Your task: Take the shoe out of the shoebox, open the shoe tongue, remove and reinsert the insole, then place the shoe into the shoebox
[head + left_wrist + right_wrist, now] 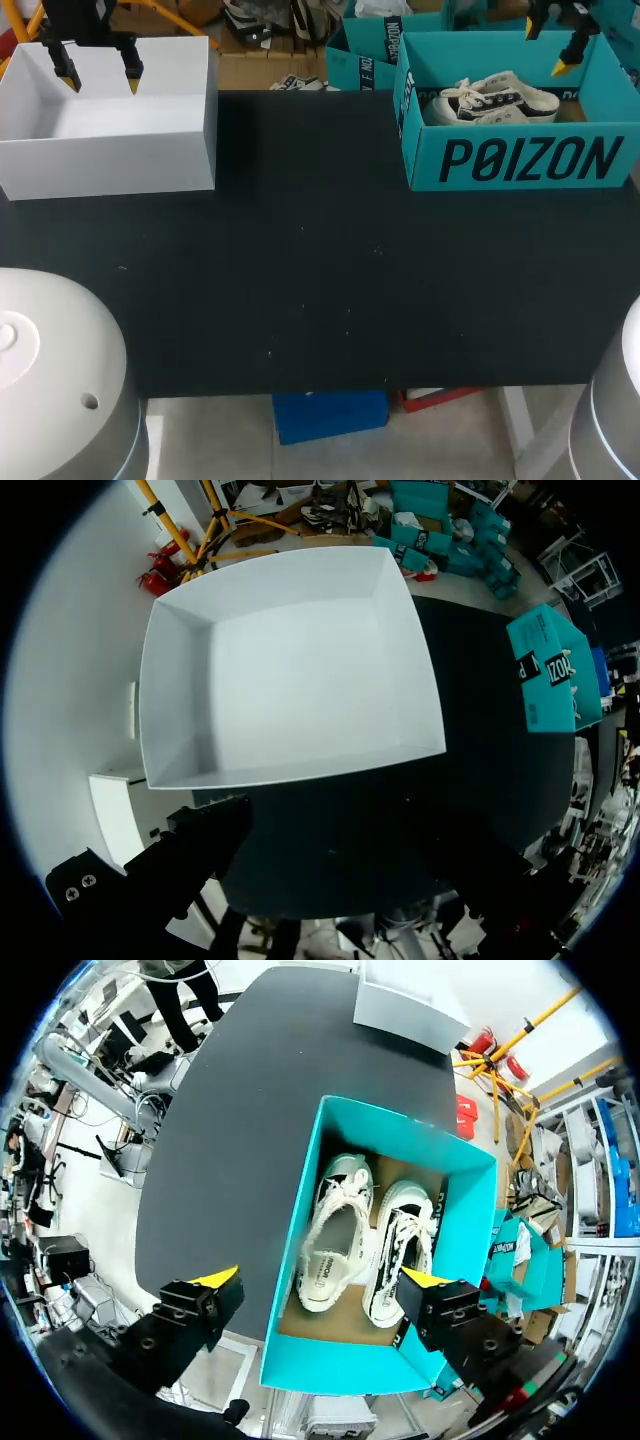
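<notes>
From the head view, the desk [300,250] is a flat matte black top, its middle and whole near edge open room for moving. One white box [110,160], smooth-walled and rectangular, sits at the far left corner, and one teal cardboard shoebox [520,160] at the far right corner, well apart. Two shoes [495,100], low white canvas with dark trim and laces, lie inside the shoebox. The left gripper [100,78] hangs over the white box, fingers spread and holding nothing. The right gripper [546,48] hangs over the shoebox's far right part, likewise released. In the left wrist view the white box's plain inner walls lie ahead of the dark fingers, which stand wide apart. In the right wrist view the two yellow tips stand wide apart above the shoebox, touching nothing, and the two shoes lie side by side on its brown cardboard floor
</notes>
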### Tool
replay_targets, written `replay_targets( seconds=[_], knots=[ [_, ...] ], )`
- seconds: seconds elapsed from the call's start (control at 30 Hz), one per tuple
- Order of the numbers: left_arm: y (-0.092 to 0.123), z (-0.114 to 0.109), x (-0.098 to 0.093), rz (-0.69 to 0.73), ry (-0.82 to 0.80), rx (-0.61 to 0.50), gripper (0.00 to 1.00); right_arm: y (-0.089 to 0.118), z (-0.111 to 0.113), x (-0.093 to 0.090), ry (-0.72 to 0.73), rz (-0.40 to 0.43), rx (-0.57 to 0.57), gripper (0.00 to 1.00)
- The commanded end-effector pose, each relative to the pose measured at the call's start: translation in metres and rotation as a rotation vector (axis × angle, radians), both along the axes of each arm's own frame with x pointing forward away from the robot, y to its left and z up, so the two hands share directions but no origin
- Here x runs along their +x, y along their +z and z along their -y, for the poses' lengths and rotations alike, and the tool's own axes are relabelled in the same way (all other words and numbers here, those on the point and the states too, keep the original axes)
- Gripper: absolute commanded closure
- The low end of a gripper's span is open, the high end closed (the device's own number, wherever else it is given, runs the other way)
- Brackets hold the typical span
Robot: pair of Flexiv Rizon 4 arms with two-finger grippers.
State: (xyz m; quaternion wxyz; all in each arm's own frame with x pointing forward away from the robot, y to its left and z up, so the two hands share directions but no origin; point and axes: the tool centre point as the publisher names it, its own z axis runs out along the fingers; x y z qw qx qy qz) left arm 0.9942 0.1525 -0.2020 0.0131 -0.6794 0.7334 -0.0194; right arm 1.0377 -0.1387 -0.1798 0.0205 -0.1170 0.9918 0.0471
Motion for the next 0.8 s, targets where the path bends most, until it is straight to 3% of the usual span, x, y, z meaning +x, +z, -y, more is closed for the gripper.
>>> replay_targets(
  seconds=[0.03, 0.37, 0.7, 0.73, 0.77, 0.8],
  knots=[
    [0.001, 0.000, -0.001, 0.000, 0.000, 0.001, 0.00, -0.017, 0.001, 0.006, 0.026, -0.009, 0.001, 0.00],
    [0.001, 0.000, -0.001, 0.000, 0.000, 0.001, 0.00, -0.038, -0.008, 0.027, 0.044, -0.023, -0.045, 0.00],
    [0.001, 0.000, -0.001, 0.000, 0.000, 0.001, 0.00, -0.072, -0.012, 0.044, -0.024, -0.004, -0.073, 0.00],
    [0.001, 0.000, -0.001, 0.000, 0.000, 0.001, 0.00, -0.076, -0.012, 0.045, -0.027, -0.003, -0.083, 0.08],
    [0.001, 0.000, -0.001, 0.000, 0.000, 0.001, 0.00, -0.079, -0.013, 0.046, -0.027, -0.003, -0.083, 0.27],
    [0.001, 0.000, -0.001, 0.000, 0.000, 0.001, 0.00, -0.083, -0.013, 0.047, -0.032, -0.006, -0.081, 0.35]
  ],
)
